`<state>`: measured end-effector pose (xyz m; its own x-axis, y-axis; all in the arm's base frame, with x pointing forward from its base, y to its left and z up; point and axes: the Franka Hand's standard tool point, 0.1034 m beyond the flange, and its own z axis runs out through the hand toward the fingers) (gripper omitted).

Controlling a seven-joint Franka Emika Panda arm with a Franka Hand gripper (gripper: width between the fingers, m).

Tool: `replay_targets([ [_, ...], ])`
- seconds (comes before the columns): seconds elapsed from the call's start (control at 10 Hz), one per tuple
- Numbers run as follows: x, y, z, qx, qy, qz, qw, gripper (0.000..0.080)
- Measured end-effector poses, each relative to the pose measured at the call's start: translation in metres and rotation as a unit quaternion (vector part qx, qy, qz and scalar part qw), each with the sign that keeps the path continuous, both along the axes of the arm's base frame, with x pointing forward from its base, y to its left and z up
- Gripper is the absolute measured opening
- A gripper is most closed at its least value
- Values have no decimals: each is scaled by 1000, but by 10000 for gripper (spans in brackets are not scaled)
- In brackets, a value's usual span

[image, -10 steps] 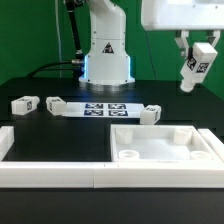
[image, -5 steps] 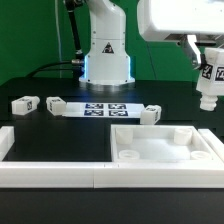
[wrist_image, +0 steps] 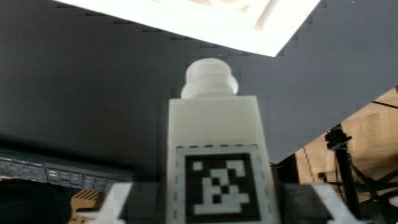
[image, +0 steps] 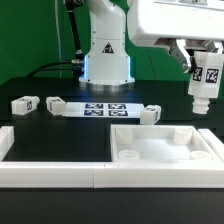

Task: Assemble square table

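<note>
table leg: likely light, stiff, slick plastic; peg pointing down. gripper jaws part-closed, clamping tagged upper block; hanging at exterior view's 3 o'clock, clear of square table top.

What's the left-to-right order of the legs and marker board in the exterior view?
first leg → second leg → marker board → third leg → fourth leg, held in the air by the gripper. The table top is left out: it spans beneath several of these.
</note>
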<state>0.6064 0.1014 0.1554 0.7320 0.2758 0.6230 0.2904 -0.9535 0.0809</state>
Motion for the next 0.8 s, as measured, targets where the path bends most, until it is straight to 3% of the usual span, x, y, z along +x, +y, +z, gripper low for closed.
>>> replay_targets([
  [0.2,0,-5,-17,-4,28,0,1000,290],
  [0.5,15,0,-28,-3,69,3,998,290],
  [0.7,8,11,-46,0,69,7,998,290],
  [0.8,7,14,-48,0,71,10,997,290],
])
